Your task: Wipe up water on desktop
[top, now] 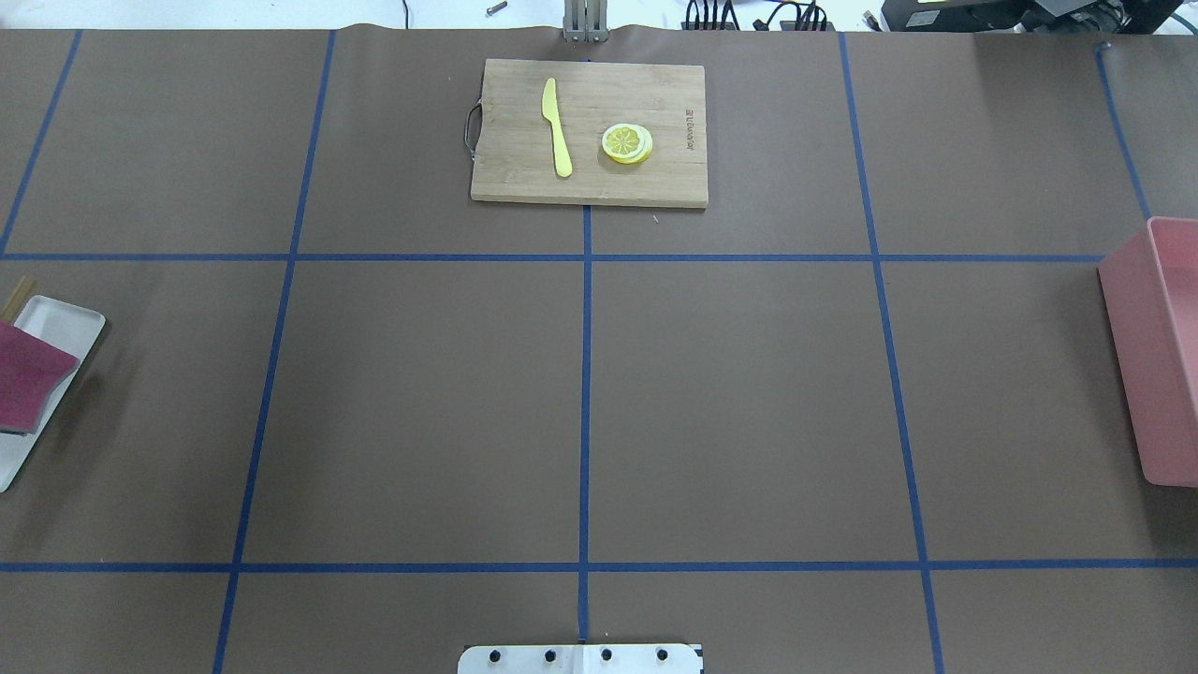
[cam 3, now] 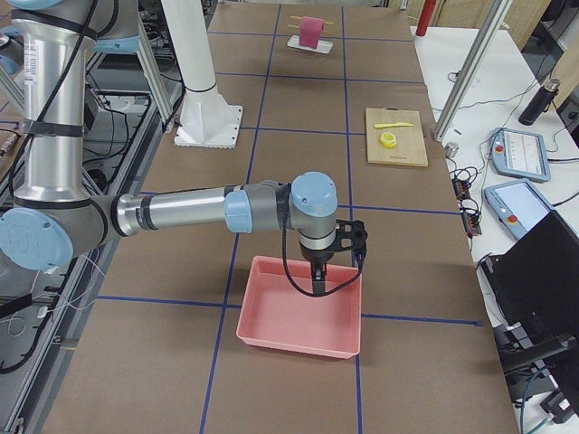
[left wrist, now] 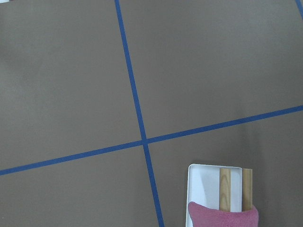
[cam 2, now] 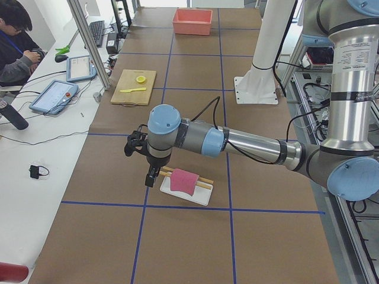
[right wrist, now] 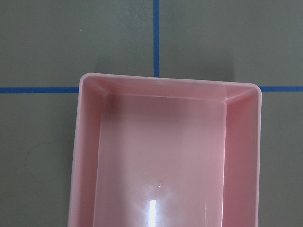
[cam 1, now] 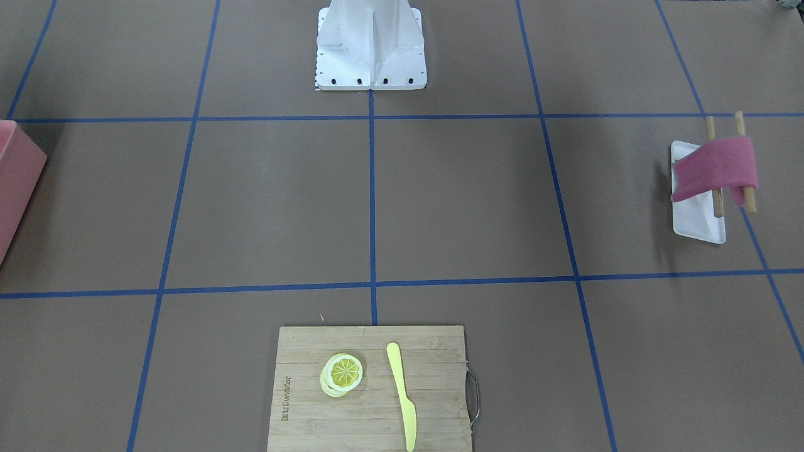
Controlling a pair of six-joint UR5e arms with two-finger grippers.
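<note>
The desktop (cam 1: 471, 201) is a matte brown top with blue tape lines. I can make out no water on it. A magenta cloth (cam 1: 716, 168) hangs over two wooden sticks (cam 1: 747, 163) across a small white tray (cam 1: 697, 223) at the robot's far left. It also shows in the left wrist view (left wrist: 222, 215). My left gripper (cam 2: 153, 176) hangs over the desktop just beside the tray; I cannot tell if it is open or shut. My right gripper (cam 3: 317, 285) hangs over a pink bin (cam 3: 298, 330); I cannot tell its state either.
The pink bin (top: 1161, 356) stands at the robot's far right and looks empty in the right wrist view (right wrist: 165, 156). A bamboo cutting board (top: 674, 94) at the far edge holds a yellow knife (top: 557, 126) and lemon slices (top: 627, 142). The white robot base (cam 1: 370, 50) stands at the near edge.
</note>
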